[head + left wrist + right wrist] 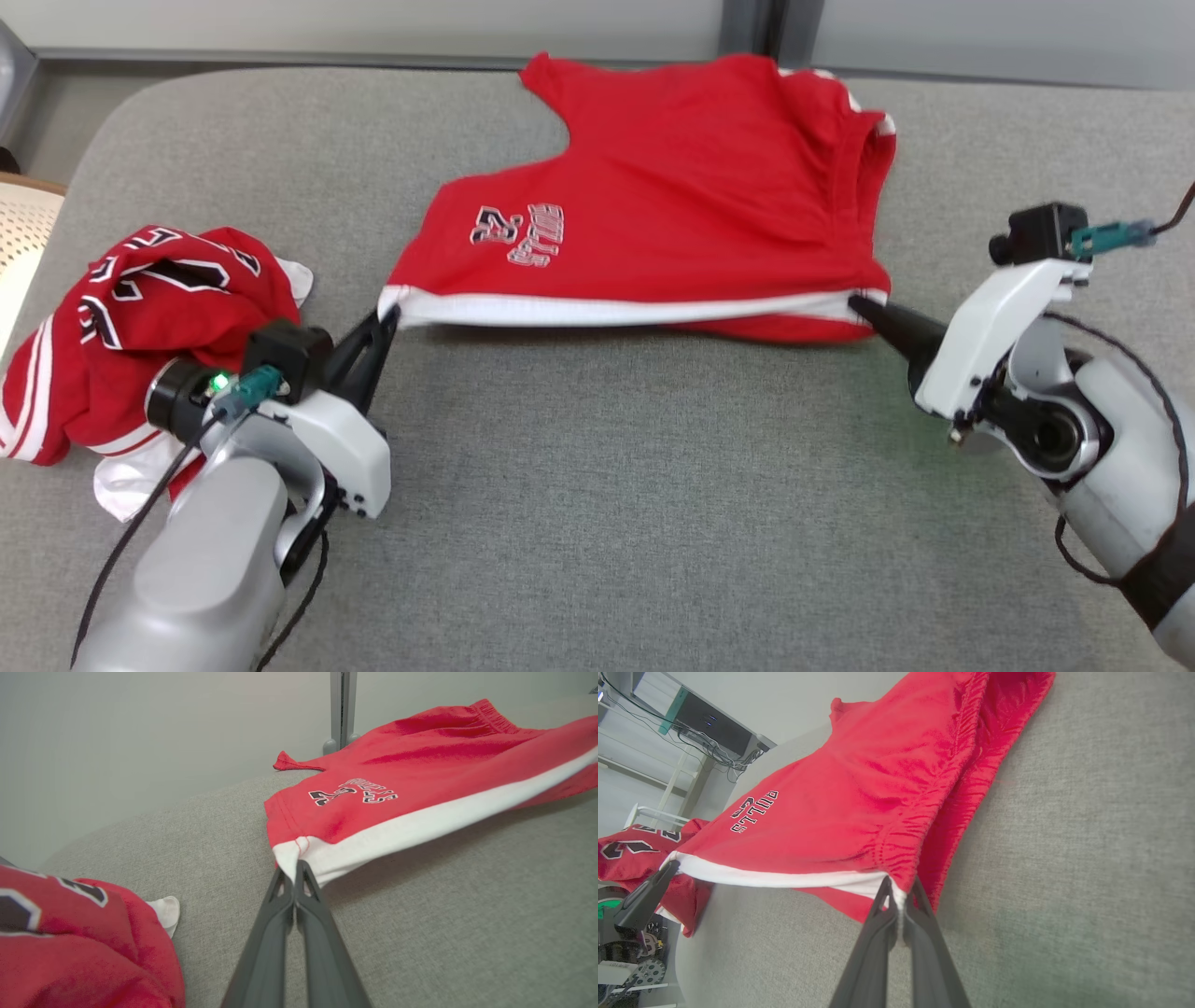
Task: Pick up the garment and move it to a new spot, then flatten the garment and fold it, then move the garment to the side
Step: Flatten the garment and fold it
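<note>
The garment (672,196) is a pair of red shorts with a white side stripe and a small number print, spread across the grey cushion. Its near white-striped edge is lifted a little off the surface and stretched between my two grippers. My left gripper (390,315) is shut on the left corner of that edge; in the left wrist view the left gripper (295,869) pinches the white corner of the shorts (420,788). My right gripper (859,303) is shut on the right corner by the waistband. In the right wrist view, the right gripper (896,891) clamps the stripe end of the shorts (859,807).
A crumpled red and white jersey (140,327) lies at the cushion's left edge, right beside my left wrist. The grey cushion (607,485) is bare in front of the shorts. A wall with a grey post (342,709) stands behind the far edge.
</note>
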